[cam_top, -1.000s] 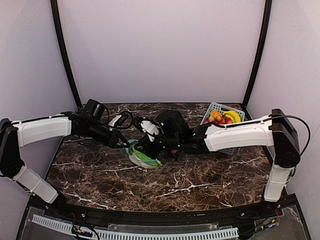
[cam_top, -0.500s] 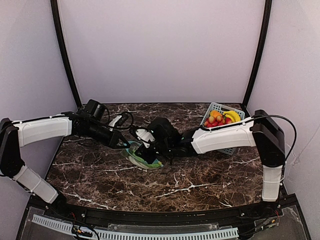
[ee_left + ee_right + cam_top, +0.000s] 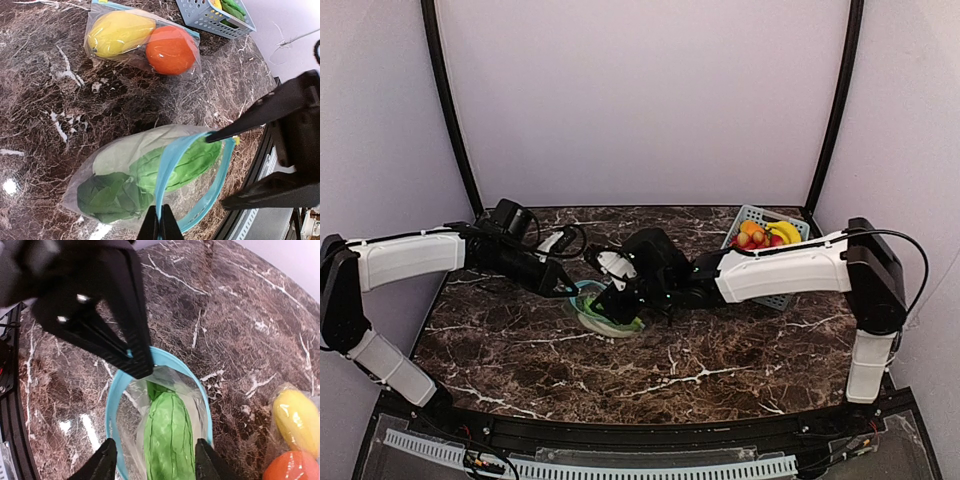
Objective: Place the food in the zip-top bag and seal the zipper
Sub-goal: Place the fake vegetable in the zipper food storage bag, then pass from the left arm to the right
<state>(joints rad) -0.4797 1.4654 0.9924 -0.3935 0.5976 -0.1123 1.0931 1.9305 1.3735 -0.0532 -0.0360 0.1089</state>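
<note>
Step in hand: depositing the green piece into the zip-top bag, which lies on the marble table between the two arms. The left gripper is pinched fully closed on the blue zipper rim, lifting one lip so that the mouth gapes as an oval. The right gripper stands at the mouth with its jaws spread wide. The green piece lies between them, inside the opening, and appears to touch one finger at most, so it is judged released rather than gripped. A leafy green item sits deeper in the same bag. A second bag, holding the yellow oblong and the orange-red ball, lies apart, nearer the basket. Procedure: hold the left pinch firm and the lip raised until the right fingers are clear. Withdraw the right gripper straight back along the bag's axis, jaws open, so that neither finger snags the film or drags the piece out. Confirm that the piece lies wholly below the zipper line, since any part across the track will prevent closure. Only then lower the lip and bring both tracks together for sealing
</note>
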